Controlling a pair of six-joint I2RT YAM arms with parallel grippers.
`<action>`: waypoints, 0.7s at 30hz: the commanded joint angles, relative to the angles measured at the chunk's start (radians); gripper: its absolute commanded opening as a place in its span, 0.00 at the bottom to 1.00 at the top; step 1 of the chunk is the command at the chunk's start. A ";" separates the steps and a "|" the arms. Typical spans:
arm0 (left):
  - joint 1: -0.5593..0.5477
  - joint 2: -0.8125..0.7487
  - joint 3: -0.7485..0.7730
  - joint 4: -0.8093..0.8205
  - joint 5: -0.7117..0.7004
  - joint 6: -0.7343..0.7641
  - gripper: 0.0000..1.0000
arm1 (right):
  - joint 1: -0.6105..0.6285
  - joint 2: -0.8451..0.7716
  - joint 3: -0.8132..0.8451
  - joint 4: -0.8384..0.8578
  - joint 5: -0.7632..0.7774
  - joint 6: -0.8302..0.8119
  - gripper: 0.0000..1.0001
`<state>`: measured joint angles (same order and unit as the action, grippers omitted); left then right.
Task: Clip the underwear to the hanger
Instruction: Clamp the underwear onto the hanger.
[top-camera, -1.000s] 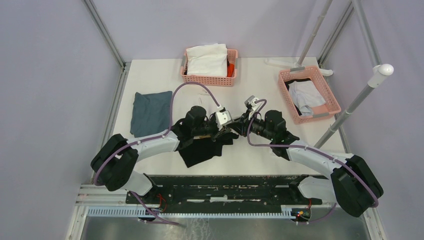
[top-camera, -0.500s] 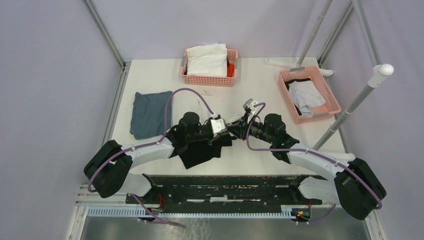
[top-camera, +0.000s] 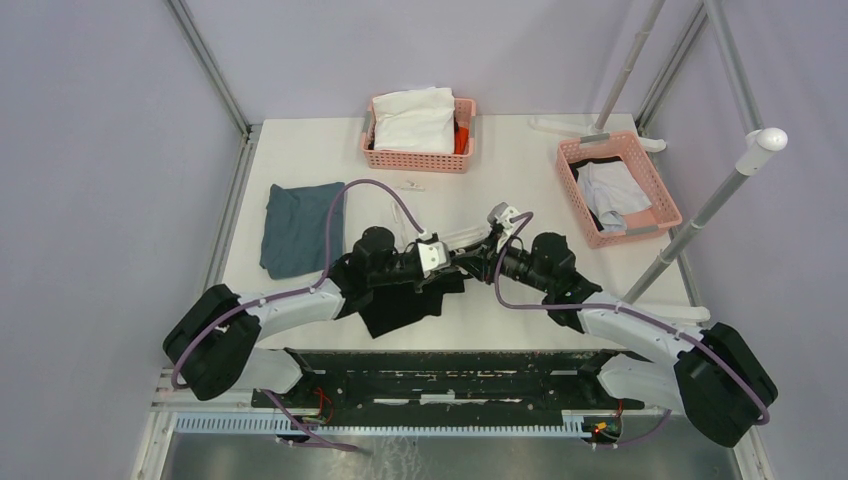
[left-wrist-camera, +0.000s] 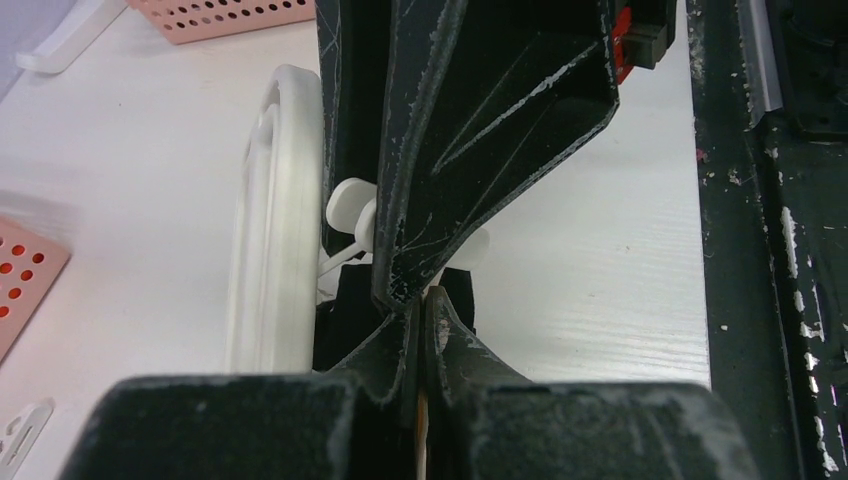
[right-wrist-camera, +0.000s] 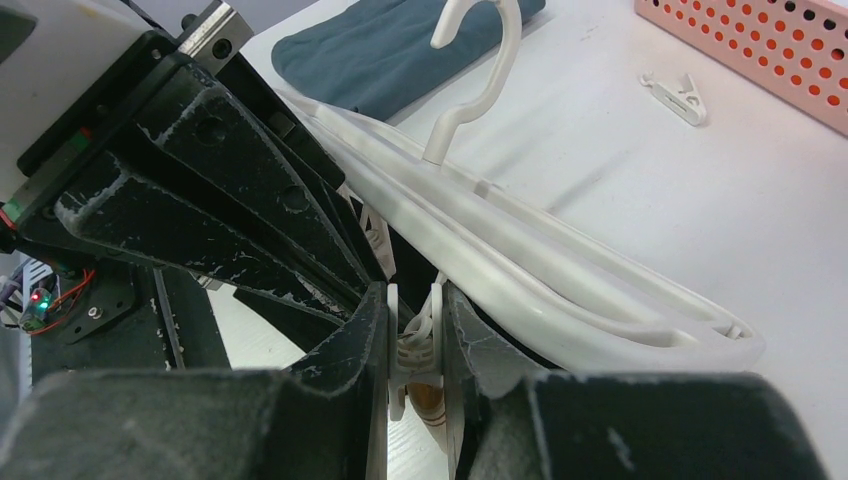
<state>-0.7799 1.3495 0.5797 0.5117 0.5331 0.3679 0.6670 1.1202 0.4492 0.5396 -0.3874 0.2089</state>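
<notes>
1. The underwear (top-camera: 395, 308) lay bunched on the white table (top-camera: 500, 160) near its front edge. It sat mostly under the left wrist, with its black fabric spreading toward the near left.
2. The left end effector (left-wrist-camera: 420, 310) was clenched, with a thin tan strip of the underwear pinched between its pads.
3. The right end effector (right-wrist-camera: 412, 300) met it tip to tip and squeezed a white clip (right-wrist-camera: 408, 350) hanging from the hanger (right-wrist-camera: 560, 270). Tan fabric showed just below that clip.
4. The hanger sat just behind both end effectors, its hook pointing toward the blue-grey cloth (top-camera: 300, 225) folded at the table's left.
5. A loose clip (top-camera: 410, 185) lay farther back. Behind it stood a pink basket (top-camera: 418, 160) holding a white garment (top-camera: 415, 118). A second basket (top-camera: 640, 228) stood at the right edge.
6. Lilac walls (top-camera: 100, 150) enclosed the table, and metal poles (top-camera: 700, 215) rose at its corners and right side.
7. Compared with a second earlier:
   - The left arm had moved only slightly.
   - The right arm had also moved only slightly.
   - The left arm's cable had shifted, uncovering the loose clip.
   - Both grips looked unchanged.
   - The baskets and the cloth had not moved.
</notes>
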 joint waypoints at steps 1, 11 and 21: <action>-0.004 -0.059 0.010 0.164 0.057 0.031 0.03 | 0.016 -0.023 -0.016 0.059 -0.057 -0.025 0.03; -0.003 -0.068 0.005 0.167 0.059 0.034 0.03 | 0.021 -0.037 -0.018 0.063 -0.097 -0.023 0.00; -0.004 -0.098 0.007 0.129 0.082 0.041 0.03 | 0.023 -0.031 -0.019 0.047 -0.095 -0.067 0.06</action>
<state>-0.7799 1.3128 0.5652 0.5190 0.5549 0.3679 0.6682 1.0943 0.4309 0.5682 -0.4232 0.1654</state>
